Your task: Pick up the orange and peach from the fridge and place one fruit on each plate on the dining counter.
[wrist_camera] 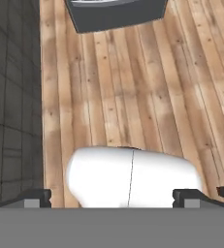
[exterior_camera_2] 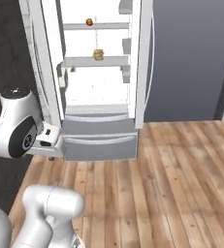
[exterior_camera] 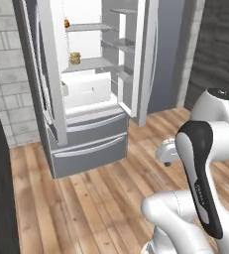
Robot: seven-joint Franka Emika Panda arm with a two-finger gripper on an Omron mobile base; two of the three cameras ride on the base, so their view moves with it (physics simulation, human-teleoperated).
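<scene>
The fridge (exterior_camera: 88, 149) (exterior_camera_2: 99, 140) stands in front of me with both doors open and its white shelves lit. One small round orange-red fruit (exterior_camera: 66, 23) (exterior_camera_2: 89, 22) rests on the upper shelf; it is too small to tell orange from peach. The other fruit, the plates and the dining counter are out of view. My gripper (wrist_camera: 111, 196) (exterior_camera_2: 50, 154) hangs high over the floor, well short of the fridge and pointing down. Its fingertips (wrist_camera: 36, 196) are spread wide, open, and hold nothing.
A tan burger-like stack (exterior_camera: 75, 58) (exterior_camera_2: 98, 54) sits on the middle shelf. The open doors (exterior_camera: 145, 59) (exterior_camera_2: 143, 63) flank the shelves. A dark wall (wrist_camera: 11, 97) runs along my left. Wooden floor (exterior_camera_2: 157, 184) stretches between me and the grey drawers (wrist_camera: 116, 14).
</scene>
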